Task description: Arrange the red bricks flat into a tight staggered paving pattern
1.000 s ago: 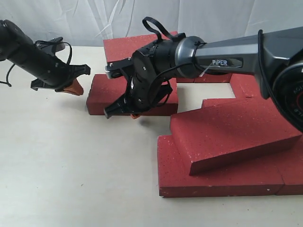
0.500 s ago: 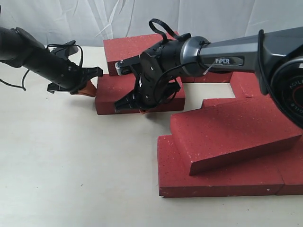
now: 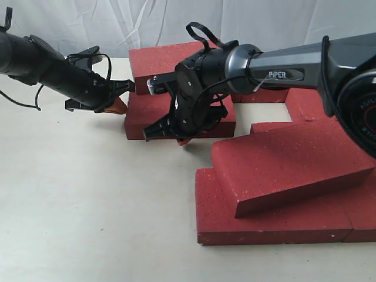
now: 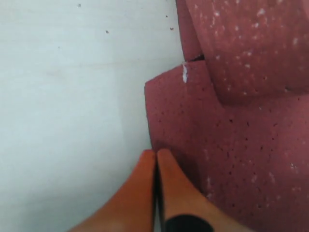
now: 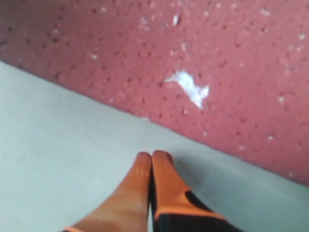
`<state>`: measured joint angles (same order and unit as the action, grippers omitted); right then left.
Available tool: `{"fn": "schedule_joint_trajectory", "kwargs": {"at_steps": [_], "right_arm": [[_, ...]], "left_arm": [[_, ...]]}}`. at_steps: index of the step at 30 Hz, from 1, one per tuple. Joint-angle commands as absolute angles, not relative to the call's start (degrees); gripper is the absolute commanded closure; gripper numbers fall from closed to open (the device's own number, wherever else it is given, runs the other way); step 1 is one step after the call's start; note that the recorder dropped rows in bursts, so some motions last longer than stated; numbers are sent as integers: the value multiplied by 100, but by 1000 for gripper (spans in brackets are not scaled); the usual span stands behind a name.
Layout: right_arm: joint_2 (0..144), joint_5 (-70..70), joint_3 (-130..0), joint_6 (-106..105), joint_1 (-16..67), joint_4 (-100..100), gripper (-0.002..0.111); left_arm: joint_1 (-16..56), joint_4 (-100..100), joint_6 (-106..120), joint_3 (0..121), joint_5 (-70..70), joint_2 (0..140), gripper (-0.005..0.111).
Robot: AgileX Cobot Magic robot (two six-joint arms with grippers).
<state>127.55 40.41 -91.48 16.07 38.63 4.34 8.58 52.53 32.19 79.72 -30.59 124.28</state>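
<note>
Red bricks (image 3: 276,226) on bench (image 3: 88,205): approx. 7 in view, 2 arms at 1 brick.
Clustered centre-right, mostly flat; 1 tilted brick (image 3: 288,167) propped on flat ones; exact count unclear behind right arm. 1 flat brick (image 3: 136,123) at cluster's left edge, just in front of back brick (image 3: 158,59). Left fingers (image 4: 145,169) pressed together, empty; arm low, near level, coming from left; tips at that brick's left end. Right fingers (image 5: 140,169) likewise closed on nothing; arm reaching across middle, wrist bent down; tips over bench just beside brick edge. White chip (image 5: 190,89) on brick face there.
</note>
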Motion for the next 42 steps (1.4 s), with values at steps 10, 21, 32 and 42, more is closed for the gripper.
{"fn": "schedule_joint_trajectory", "kwargs": {"at_steps": [10,21,32,42], "right_arm": [[11594,4876,-9169,1159,3595,-84,109],[11128,4923,-8974,-64,2861,-2062,109],[10372,4617,-7829,-684,2469,-2534,109],[9425,4656,-6827,-946,911,-2543,109]], "left_arm": [[554,4674,2633,7992,-3394,12465,107],[649,2826,1286,7927,-3696,11605,107],[1048,1966,504,6912,-3227,10498,107],[1048,1941,483,6719,-3205,10366,107]]}}
